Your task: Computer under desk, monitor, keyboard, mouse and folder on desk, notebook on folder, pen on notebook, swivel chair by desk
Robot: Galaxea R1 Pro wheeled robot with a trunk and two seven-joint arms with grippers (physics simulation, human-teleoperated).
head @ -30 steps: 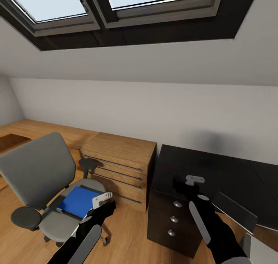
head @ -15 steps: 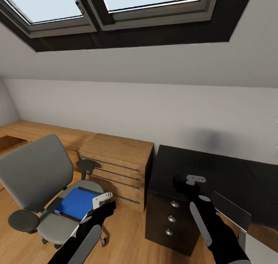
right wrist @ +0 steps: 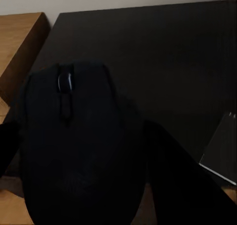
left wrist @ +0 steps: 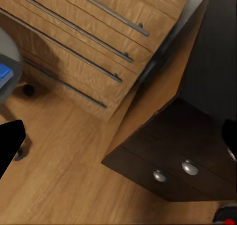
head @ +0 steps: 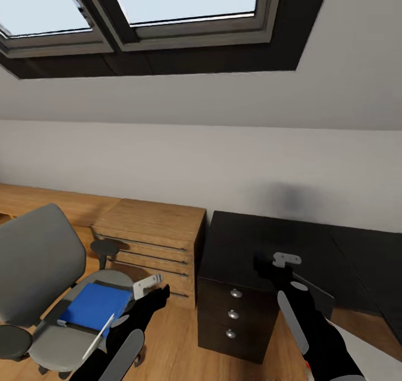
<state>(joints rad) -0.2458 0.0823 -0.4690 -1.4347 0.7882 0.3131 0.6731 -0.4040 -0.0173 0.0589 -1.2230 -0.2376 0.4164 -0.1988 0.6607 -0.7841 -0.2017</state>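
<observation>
Swivel chair [head: 39, 275]: at 8 o'clock in the head view, grey seat and back, black armrests.
Folder [head: 92, 305]: bright blue, flat on the chair seat — a thin white pen [head: 99, 336] slants across its near corner.
Left gripper [head: 151, 292]: at 7 o'clock, hovering just beside the folder over the seat's edge; whether its fingers are spread or together I cannot tell.
Wooden drawer unit [head: 151, 247]: between chair and table, against the wall.
Table [head: 251, 241]: glossy black top at 5 o'clock, dark drawer pedestal [head: 234, 314] beneath.
Right gripper [head: 268, 266]: over the table top, fingers pinching the mouse [right wrist: 74, 146] — black, scroll wheel uppermost.
</observation>
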